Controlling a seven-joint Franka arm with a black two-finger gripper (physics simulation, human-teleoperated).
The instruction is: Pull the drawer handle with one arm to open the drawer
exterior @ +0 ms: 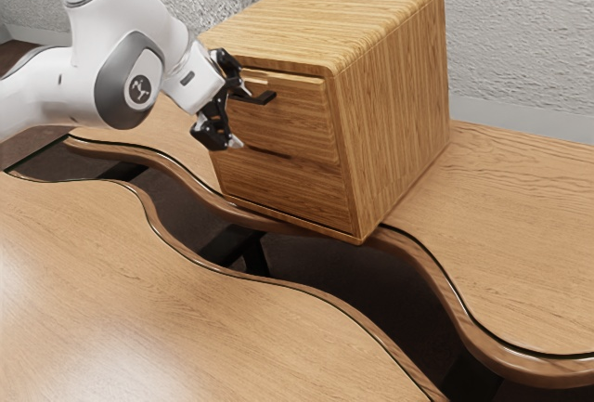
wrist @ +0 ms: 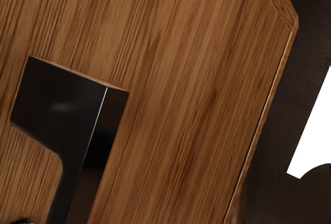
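A wooden cabinet point(exterior: 371, 77) with two drawers stands on the far table. The upper drawer front point(exterior: 292, 119) carries a black bar handle point(exterior: 263, 97), and its top edge looks a little proud of the cabinet face. My black gripper point(exterior: 225, 103) is right at the handle's end toward the exterior view's left. One finger stands above the bar and one below it, far apart, so the gripper is open. In the wrist view the black handle point(wrist: 67, 131) is close under my hand, against the wood-grain drawer front point(wrist: 181, 79).
The cabinet sits near the curved edge of the far wooden table point(exterior: 520, 226). A dark gap point(exterior: 306, 263) separates it from the near table point(exterior: 111, 309). A grey textured wall point(exterior: 529, 21) stands behind.
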